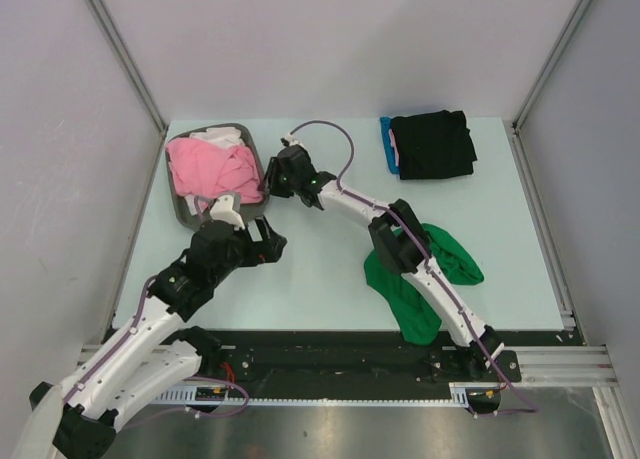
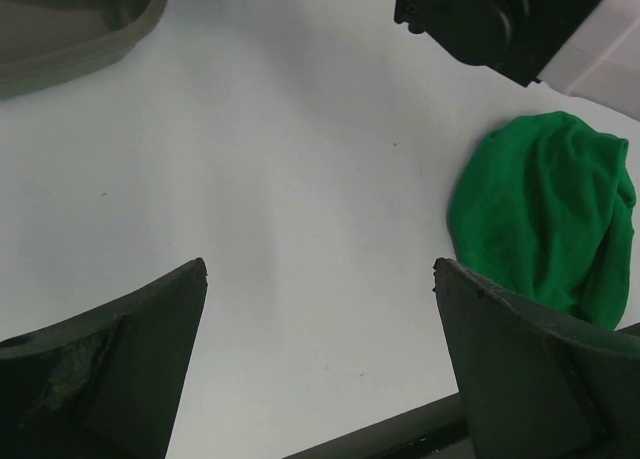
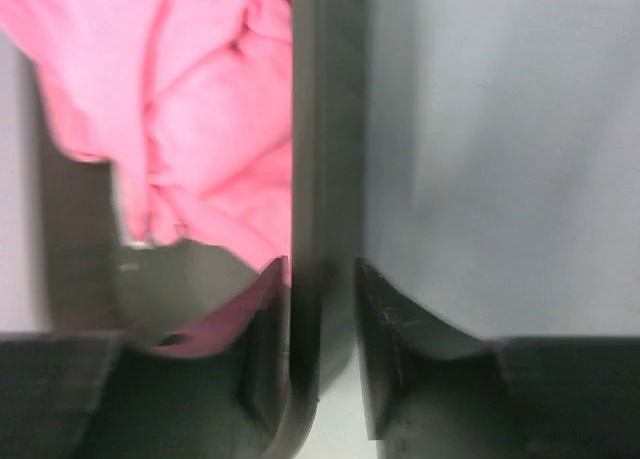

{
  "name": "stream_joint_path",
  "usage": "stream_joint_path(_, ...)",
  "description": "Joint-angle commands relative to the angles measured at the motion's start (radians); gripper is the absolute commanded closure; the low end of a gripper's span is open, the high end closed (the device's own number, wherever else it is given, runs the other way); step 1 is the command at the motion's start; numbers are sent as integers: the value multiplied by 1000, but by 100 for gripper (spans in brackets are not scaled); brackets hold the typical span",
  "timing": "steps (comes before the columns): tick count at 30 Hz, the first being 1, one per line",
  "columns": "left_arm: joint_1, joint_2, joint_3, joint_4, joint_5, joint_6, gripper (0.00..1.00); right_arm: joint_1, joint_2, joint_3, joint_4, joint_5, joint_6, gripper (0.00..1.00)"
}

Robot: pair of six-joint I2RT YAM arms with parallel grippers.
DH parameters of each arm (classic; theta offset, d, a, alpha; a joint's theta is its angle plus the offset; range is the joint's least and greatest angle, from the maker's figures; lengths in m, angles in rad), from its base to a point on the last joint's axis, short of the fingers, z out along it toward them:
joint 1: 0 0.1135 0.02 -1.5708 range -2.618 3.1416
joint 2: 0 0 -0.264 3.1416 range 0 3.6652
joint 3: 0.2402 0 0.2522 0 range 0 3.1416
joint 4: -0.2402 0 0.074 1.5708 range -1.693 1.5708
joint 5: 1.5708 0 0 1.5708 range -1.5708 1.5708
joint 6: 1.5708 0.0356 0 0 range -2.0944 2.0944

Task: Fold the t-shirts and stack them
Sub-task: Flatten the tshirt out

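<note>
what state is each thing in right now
left pincer: open, empty
right pincer: opening around tray rim
pink shirt: bunched in tray
white shirt: in tray, behind pink
green shirt: crumpled on table
blue shirt: folded flat
black shirt: folded, on the blue shirt

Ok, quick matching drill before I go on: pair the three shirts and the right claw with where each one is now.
1 pink t-shirt
2 green t-shirt
3 black t-shirt
4 right claw

A folded on the blue t-shirt
B opening around the rim of the dark grey tray
C heaped in the tray
D crumpled beneath the right arm

Pairs: 1-C, 2-D, 3-A, 4-B
</note>
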Motion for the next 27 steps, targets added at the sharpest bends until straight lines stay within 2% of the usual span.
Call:
stream_joint_path(1,8,-7,2,-8,-24,4,0,-19,75,76,304,-183,200,44)
stream_joint_path(2,8,-3,-1,-4,-23,3,0,-23,75,72,365,-225,237,15)
stream_joint_path(3,8,0,-3,1,-21,4,0,-28,70,65,393,-242,248,4)
stream_joint_path(4,8,2,-7,4,-17,3,0,-37,47,53,421,-257,257,0)
stream_joint_path(7,9,20,-12,13,-15,-6,0,-54,-58,-53,527,-303,280,0)
stream_joint_path(10,11,48,-23,21,-33,-28,0,-88,-176,-232,606,-331,261,0)
stream_joint_path(13,11,103,-50,55,-52,-64,0,-138,-362,-449,652,-336,203,0)
stream_joint_path(14,12,122,-57,82,-40,-74,0,-170,-461,-498,640,-323,175,0)
stream_joint_path(16,14,193,-58,111,-30,-106,0,-198,-557,-619,588,-305,77,0)
stream_joint_path(20,20,333,-6,113,-110,-189,0,-267,-763,-780,421,-241,-61,0)
stream_joint_path(22,49,422,37,102,-147,-232,0,-289,-878,-855,375,-227,-107,0)
stream_joint_path(27,179,582,100,141,-109,-262,0,-281,-1115,-952,217,-182,-238,0)
